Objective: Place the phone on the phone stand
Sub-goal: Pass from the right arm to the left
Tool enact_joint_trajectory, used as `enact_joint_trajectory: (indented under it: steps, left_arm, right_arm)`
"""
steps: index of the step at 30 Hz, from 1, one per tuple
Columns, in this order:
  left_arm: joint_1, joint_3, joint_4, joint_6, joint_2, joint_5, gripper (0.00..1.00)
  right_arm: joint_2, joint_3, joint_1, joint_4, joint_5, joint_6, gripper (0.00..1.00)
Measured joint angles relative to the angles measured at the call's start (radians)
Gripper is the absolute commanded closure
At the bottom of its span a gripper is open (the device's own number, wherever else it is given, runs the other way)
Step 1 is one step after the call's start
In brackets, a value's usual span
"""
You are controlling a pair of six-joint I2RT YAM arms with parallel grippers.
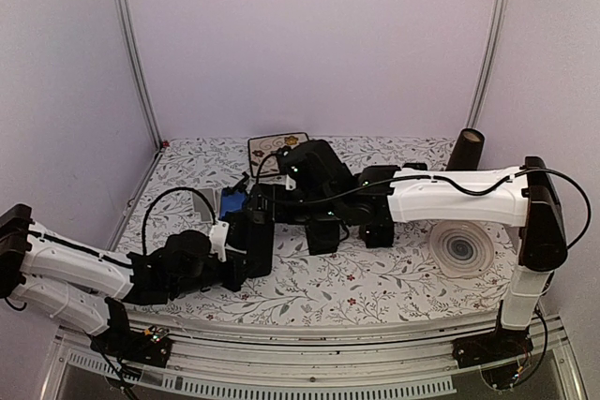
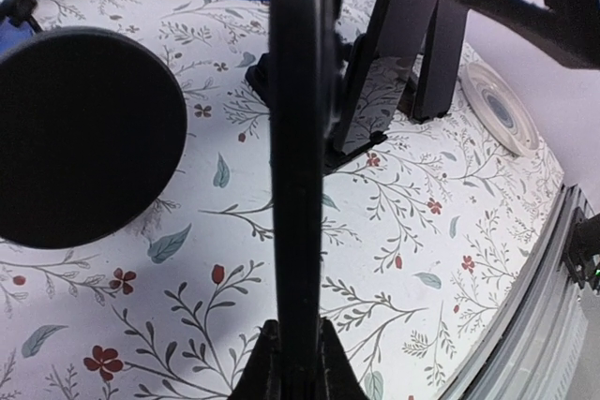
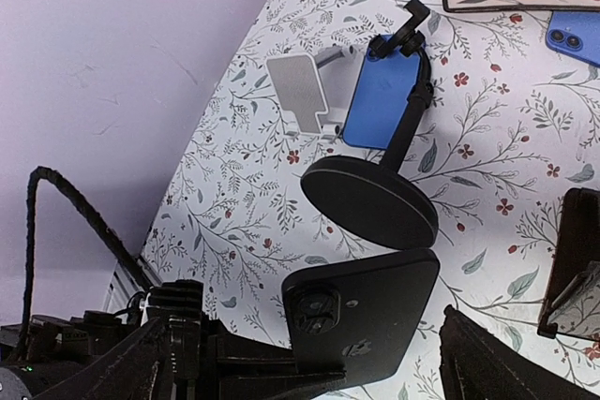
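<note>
My left gripper [image 1: 236, 252] is shut on a black phone [image 1: 255, 245] and holds it upright on its edge above the table. In the left wrist view the phone [image 2: 302, 138] is edge-on between my fingers [image 2: 267, 372]. The right wrist view shows its back and camera [image 3: 366, 316]. Two empty black phone stands [image 1: 323, 231] [image 1: 378, 227] stand just right of it, also seen in the left wrist view [image 2: 370, 91]. My right gripper [image 1: 277, 196] is open and empty, hovering above and behind the phone, its fingers spread wide [image 3: 305, 348].
A round-based black stand [image 3: 370, 199] holds a blue phone [image 3: 380, 105]; a white stand [image 3: 300, 91] is beside it. Another blue phone [image 3: 577, 35] lies by a floral mat [image 1: 278, 147]. A white disc [image 1: 461, 248] and a dark cylinder [image 1: 466, 149] are at the right.
</note>
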Motion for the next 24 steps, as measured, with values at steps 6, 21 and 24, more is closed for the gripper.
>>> enact_joint_trajectory:
  steps: [6, 21, 24]
  left_arm:
    - [0.000, 0.051, -0.091, 0.060, -0.035, -0.037, 1.00]
    - [-0.074, 0.312, -0.355, 0.340, -0.090, -0.337, 1.00]
    - [-0.096, 0.348, -0.383, 0.407, -0.080, -0.436, 1.00]
  right_arm:
    - [-0.058, -0.046, 0.000, 0.014, 0.002, 0.000, 0.01]
    - [-0.298, -0.172, -0.006, 0.092, 0.014, 0.010, 0.06]
    - [-0.333, -0.208, -0.011, 0.127, 0.016, 0.027, 0.08]
